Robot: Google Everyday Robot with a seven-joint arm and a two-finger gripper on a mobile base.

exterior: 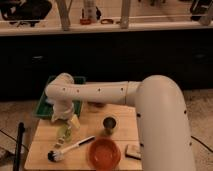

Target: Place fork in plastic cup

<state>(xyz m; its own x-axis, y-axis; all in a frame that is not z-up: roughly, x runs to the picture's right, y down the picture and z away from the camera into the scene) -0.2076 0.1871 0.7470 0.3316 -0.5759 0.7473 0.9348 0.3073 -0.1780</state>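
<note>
Dark cabinet fronts run across the back of the room, under a pale counter (30,27) that holds a few small things you cannot identify. Nearer to you stands a light wooden worktop (42,136) on a speckled floor.

Your white arm (100,92) comes up from the lower right as a thick column and bends over at the shoulder. From there it reaches left, roughly level, across the back of the worktop. At the far left it folds sharply at a rounded joint above the green tray (43,107), and the last link drops straight down. The gripper (68,123) hangs at the end of that link, pointing down over the worktop's left part, just in front of the tray. You cannot tell whether it is holding anything, and you cannot pick out the fork.

The plastic cup (64,132), with its yellow-green tint, stands directly under the gripper, touching it or very nearly so. You cannot tell which.

The dark cup (110,124) stands upright near the middle of the worktop, well apart from the plastic cup. An orange bowl (104,153) sits at the front edge. A brush (75,146) lies slanted between the bowl and the plastic cup, its white handle up to the right and its black head down to the left. A small pale block (133,150) lies just right of the bowl.
</note>
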